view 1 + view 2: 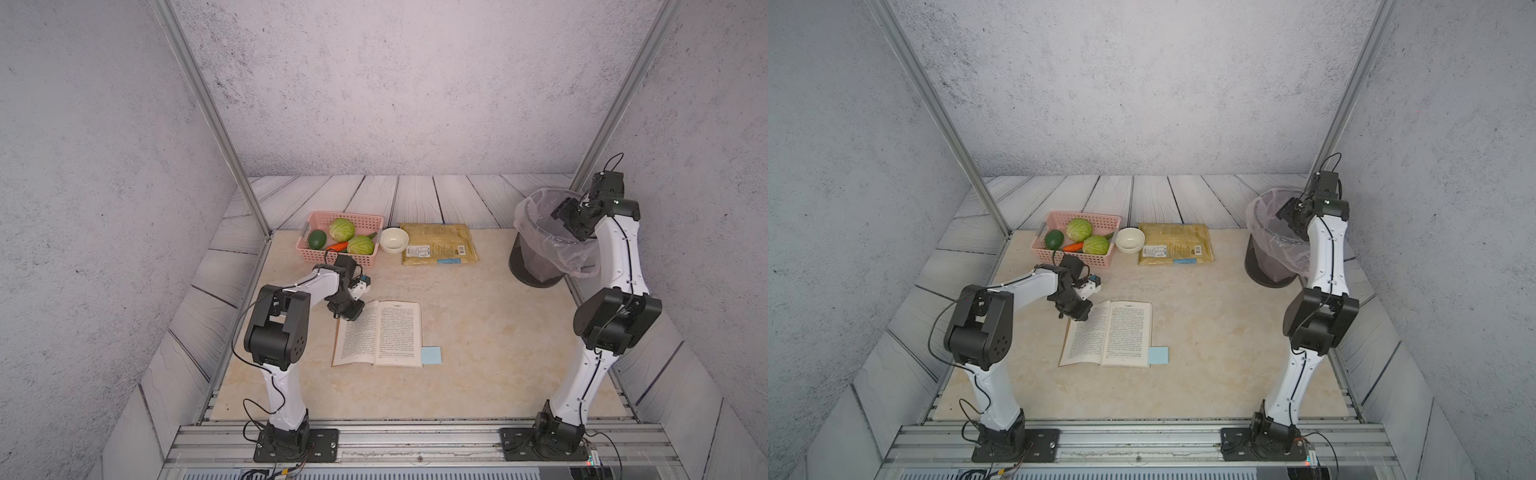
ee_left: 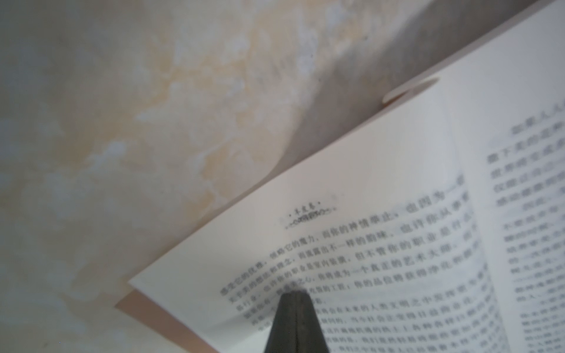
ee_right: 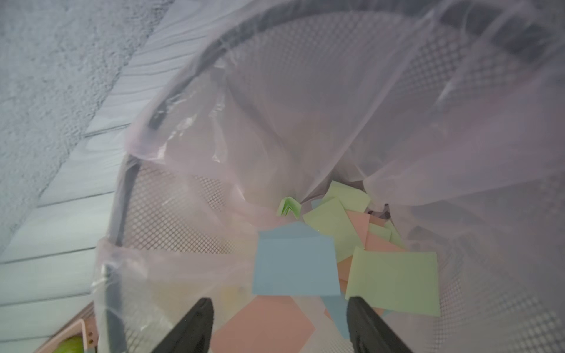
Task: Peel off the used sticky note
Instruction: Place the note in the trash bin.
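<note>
Jaws on your right arm [image 1: 615, 249] stand spread wide and hold nothing. They hang over the mouth of the waste bin [image 1: 536, 270] at the far right of the counter [image 1: 478, 332]. From the right wrist camera you see the blue sticky note [image 3: 296, 262] inside the bin's plastic liner [image 3: 275, 122]. It sits just ahead of the jaws and touches neither, above a heap of green notes [image 3: 394, 281] and pink notes [image 3: 263, 327]. You cannot tell whether it lies on them or is in the air. Jaws on your left arm [image 1: 316, 286] are pressed together, their tip set on the left page of the open book [image 1: 382, 332] near its far outer corner. A second blue note [image 1: 431, 355] sticks out from the book's right page at the near edge, flat on the counter. Behind the book sit a pink basket [image 1: 345, 215] of vegetables, a white bowl [image 1: 394, 240] and a yellow packet [image 1: 438, 248].
</note>
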Controlling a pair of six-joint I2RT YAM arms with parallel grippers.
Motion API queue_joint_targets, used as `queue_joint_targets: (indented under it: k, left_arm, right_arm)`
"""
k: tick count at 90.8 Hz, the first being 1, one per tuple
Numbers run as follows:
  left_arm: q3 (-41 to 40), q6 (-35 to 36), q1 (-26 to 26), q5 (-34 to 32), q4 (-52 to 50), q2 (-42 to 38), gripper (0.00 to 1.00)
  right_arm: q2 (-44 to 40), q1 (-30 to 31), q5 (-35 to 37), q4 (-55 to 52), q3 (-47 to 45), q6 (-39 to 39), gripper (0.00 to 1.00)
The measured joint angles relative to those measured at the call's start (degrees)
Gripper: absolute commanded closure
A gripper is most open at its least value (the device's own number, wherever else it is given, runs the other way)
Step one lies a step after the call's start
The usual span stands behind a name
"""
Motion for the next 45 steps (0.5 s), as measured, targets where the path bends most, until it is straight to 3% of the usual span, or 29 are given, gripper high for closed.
queue_joint_targets:
  k: [26,45]
  left_arm:
    - [0.0,0.0,0.0,0.0,0.0,0.0,1.00]
    - [0.0,0.0,0.0,0.0,0.0,0.0,1.00]
  right_arm:
    - [-17.9,2.8,-3.5,0.1,-6.5,-1.7,0.18]
    - [-37.0,15.4,-7.4,6.0,-31.1,-3.3,0.20]
